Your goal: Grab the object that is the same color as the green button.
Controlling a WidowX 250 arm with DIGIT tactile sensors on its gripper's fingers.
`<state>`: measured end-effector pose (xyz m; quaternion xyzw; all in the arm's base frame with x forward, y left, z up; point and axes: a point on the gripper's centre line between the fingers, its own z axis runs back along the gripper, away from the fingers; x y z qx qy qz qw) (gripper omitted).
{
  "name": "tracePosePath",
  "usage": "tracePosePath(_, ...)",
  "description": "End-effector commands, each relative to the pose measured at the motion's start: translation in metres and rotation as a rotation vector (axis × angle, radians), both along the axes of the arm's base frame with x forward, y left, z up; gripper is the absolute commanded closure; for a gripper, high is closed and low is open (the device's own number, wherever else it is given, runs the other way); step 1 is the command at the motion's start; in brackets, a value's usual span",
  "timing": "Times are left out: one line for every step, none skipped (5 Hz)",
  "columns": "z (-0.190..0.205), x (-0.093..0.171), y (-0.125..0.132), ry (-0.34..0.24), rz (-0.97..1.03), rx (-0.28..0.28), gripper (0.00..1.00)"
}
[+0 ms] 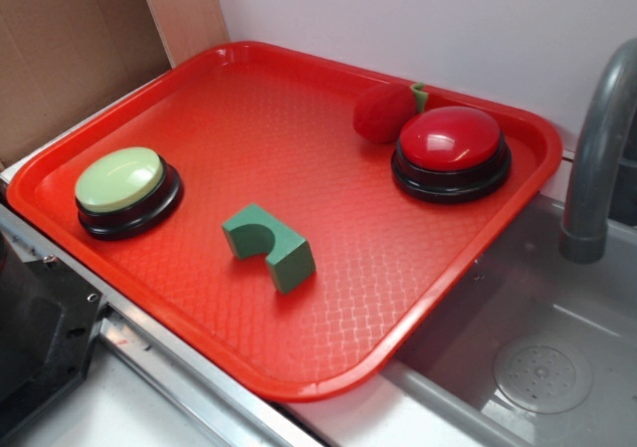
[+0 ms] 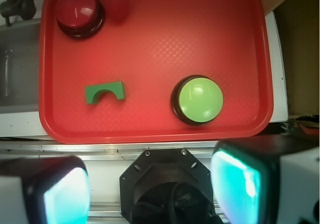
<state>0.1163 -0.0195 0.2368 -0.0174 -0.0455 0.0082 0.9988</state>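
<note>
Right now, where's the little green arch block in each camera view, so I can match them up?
Exterior: green arch block lies low centre on the red tray, right of the green button.
Wrist: block sits left of centre, left of that button.
Shared landmark: the green button.

Even, soft light fills both views. A glare spot sits on the red button. The wrist view's fingers are blurred, glowing cyan; the tray stays sharp.
</note>
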Motion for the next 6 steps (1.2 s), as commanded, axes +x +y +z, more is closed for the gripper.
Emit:
tracePosePath(0.000,0.000,0.000,0.000,0.000,0.000,0.00)
tracePosePath(-0.005,0.015,-0.006,-0.001,-0.187,0.102,0.00)
tracePosePath(-0.021,0.033,-0.021,-0.023,-0.437,0.146,0.00)
tracePosePath(-0.041,0.044,-0.029,-0.053,-0.652,0.142,0.00)
tracePosePath(-0.069,0.058,-0.038,-0.094,-0.878,0.133,0.00)
tracePosePath(-0.093,0.067,-0.046,-0.161,-1.069,0.052,0.00)
